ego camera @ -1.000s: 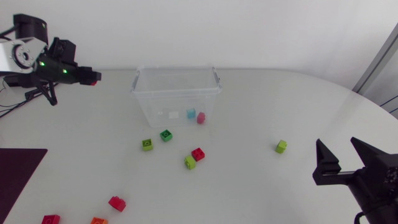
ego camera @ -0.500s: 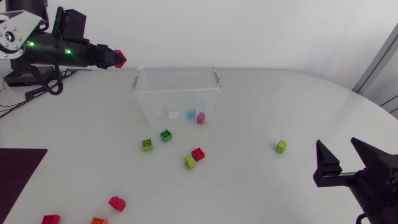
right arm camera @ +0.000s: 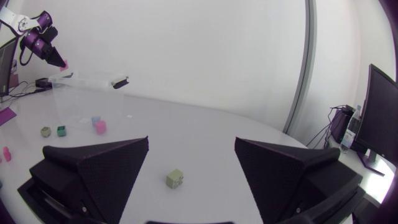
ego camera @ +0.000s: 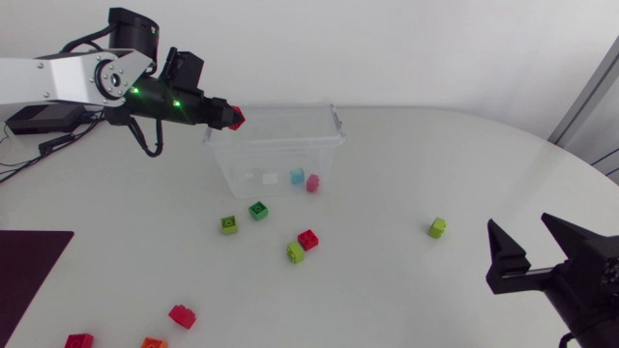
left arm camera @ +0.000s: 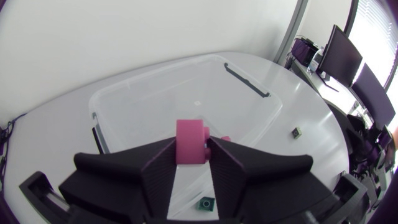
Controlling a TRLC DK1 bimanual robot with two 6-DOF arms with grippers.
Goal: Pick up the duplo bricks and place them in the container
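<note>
- Carrying a red brick point(ego camera: 236, 120) to the container point(ego camera: 274, 108) is, we judge, the step in hand: our left end effector point(ego camera: 230, 118) is clamped on it, above one corner of the rim.
- Next, we think, it should go further over the opening, then the fingers part so it drops beside the blue brick point(ego camera: 297, 178) and pink brick point(ego camera: 312, 182) inside.
- Our right end effector point(ego camera: 522, 226) rests apart and empty over the counter point(ego camera: 387, 290), a lime brick point(ego camera: 437, 227) ahead of it.

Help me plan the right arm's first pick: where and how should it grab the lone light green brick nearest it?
Probably from straight above, closing on two opposite side walls of the light green brick. It sits alone, its flat sides unblocked but askew, so the open right gripper should rotate to match.
</note>
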